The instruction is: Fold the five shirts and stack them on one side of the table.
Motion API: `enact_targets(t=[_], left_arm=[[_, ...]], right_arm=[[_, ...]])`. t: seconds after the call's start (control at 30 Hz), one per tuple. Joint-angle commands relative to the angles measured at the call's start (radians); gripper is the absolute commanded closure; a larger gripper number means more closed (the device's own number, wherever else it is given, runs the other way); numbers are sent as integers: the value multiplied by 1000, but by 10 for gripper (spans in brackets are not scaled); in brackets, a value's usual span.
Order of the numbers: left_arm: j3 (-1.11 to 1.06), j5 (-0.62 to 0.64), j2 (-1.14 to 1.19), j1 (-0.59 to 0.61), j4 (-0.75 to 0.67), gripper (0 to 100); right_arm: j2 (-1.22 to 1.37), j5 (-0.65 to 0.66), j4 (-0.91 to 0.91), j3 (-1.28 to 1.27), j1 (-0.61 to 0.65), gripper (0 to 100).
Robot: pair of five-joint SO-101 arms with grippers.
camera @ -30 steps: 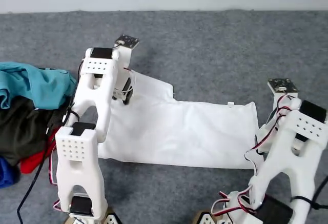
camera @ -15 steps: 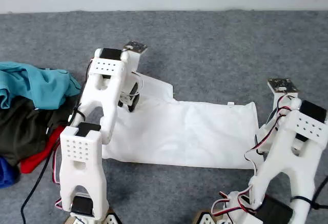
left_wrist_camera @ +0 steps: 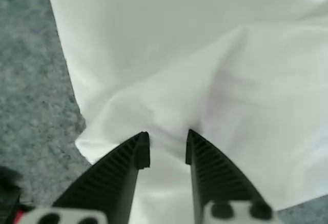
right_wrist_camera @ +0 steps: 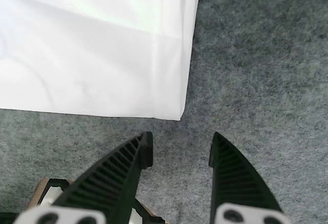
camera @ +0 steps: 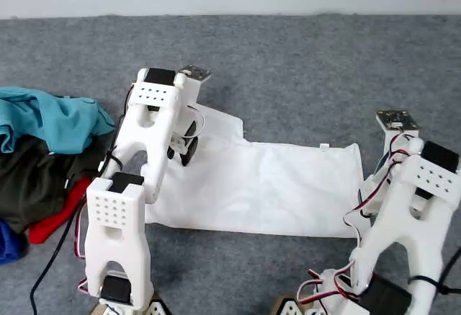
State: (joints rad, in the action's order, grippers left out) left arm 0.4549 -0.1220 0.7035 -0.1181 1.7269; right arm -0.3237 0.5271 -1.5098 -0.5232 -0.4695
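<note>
White shirt [camera: 274, 185] spread flat mid-bench [camera: 302, 63], long side running from 9 to 3 o'clock, sleeve end poking toward 10 o'clock. Left gripper [left_wrist_camera: 167, 147] low over that sleeve end, jaws a little apart with a raised fold of white cloth between the tips; contact with the cloth impossible to tell. Right gripper [right_wrist_camera: 179, 149] at the shirt's 4 o'clock corner, jaws part open over bare grey bench, just beside the hem corner. At the 9 o'clock edge, heaped unfolded: teal shirt [camera: 50, 117], dark shirt [camera: 29, 185], red shirt [camera: 54, 221], blue shirt [camera: 7, 239].
</note>
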Motion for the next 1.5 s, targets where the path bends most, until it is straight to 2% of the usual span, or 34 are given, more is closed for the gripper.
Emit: enact_targets(t=[0.0, 0.43, 0.9, 1.13, 1.23, 1.47], left_arm=[[24, 3, -25, 11, 29, 877], [-269, -110, -288, 18, 26, 877], [-289, -149, -322, 169, 28, 877], [-289, -184, -313, 175, 26, 877], [-289, -184, -313, 160, 6, 876], [-289, -183, -315, 91, 12, 873]], right_arm=[[-36, -12, 5, 5, 13, 809], [-36, -12, 5, 5, 13, 809], [-36, -12, 5, 5, 13, 809], [-36, -12, 7, 5, 15, 809], [-36, -12, 8, 5, 61, 809], [-28, -9, 21, 8, 262, 809]])
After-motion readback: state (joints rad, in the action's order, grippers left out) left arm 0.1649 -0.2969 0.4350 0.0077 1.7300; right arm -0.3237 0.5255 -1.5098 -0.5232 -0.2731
